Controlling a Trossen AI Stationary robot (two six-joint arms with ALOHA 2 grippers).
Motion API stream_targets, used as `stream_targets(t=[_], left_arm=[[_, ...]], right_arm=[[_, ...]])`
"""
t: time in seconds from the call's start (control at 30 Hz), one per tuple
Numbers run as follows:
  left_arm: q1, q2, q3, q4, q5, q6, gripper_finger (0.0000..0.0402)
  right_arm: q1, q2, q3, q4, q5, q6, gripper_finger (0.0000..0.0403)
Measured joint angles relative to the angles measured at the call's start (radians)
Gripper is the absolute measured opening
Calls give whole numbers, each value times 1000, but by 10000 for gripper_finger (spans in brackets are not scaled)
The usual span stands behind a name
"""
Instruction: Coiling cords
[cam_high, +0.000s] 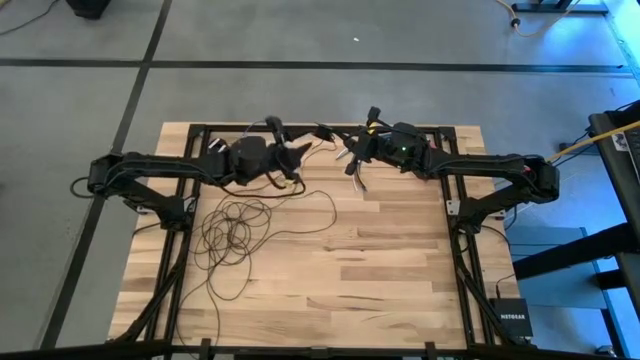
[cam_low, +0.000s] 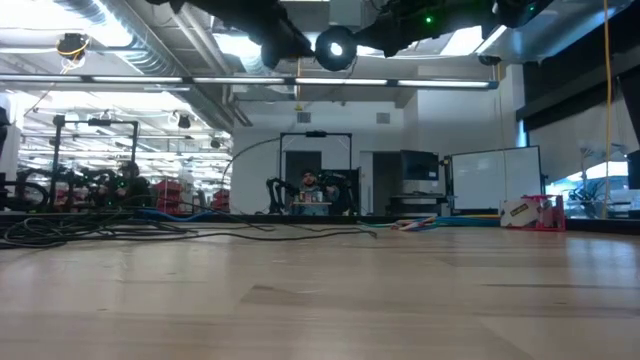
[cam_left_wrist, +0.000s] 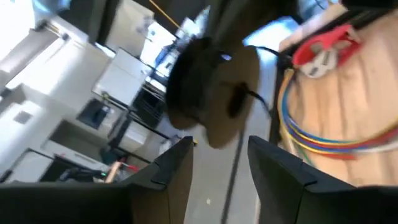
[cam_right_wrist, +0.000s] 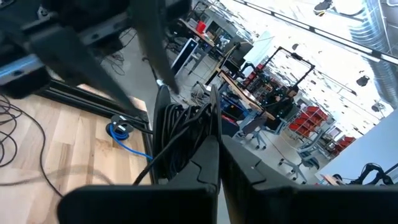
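Observation:
The cord is a thin dark wire. Most of it lies in loose loops (cam_high: 235, 228) on the wooden table's left half, and one strand runs up toward the grippers. My right gripper (cam_high: 350, 163) hovers above the far middle of the table, shut on the rim of a spool of cord. Facing it from the left, my left gripper (cam_high: 298, 158) is open (cam_left_wrist: 221, 162) with nothing visible between its fingers. Ahead of them hangs a dark round blurred thing (cam_left_wrist: 199, 81). A round black thing (cam_low: 335, 47) shows high up in the low view. My right gripper pinches the rim of the spool between its two fingers. The fingers are about level and reach in from the table's right side. The spool is lifted clear, and loose strands trail off it toward the table (cam_right_wrist: 15, 127).
A short bundle of multicoloured wires with a red plug (cam_left_wrist: 323, 50) lies on the table under the right arm. A black box (cam_high: 512, 315) sits off the table's right near corner. The table's right and near parts (cam_high: 400, 270) are bare wood.

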Motion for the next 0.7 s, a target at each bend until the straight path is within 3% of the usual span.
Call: stream_targets(t=[0.3, 0.7], left_arm=[[-5, 0, 0, 69, 1, 48, 144], [-11, 1, 0, 53, 35, -31, 143]], right_arm=[[0, 0, 0, -23, -65, 0, 10], [-1, 0, 0, -60, -102, -26, 10]])
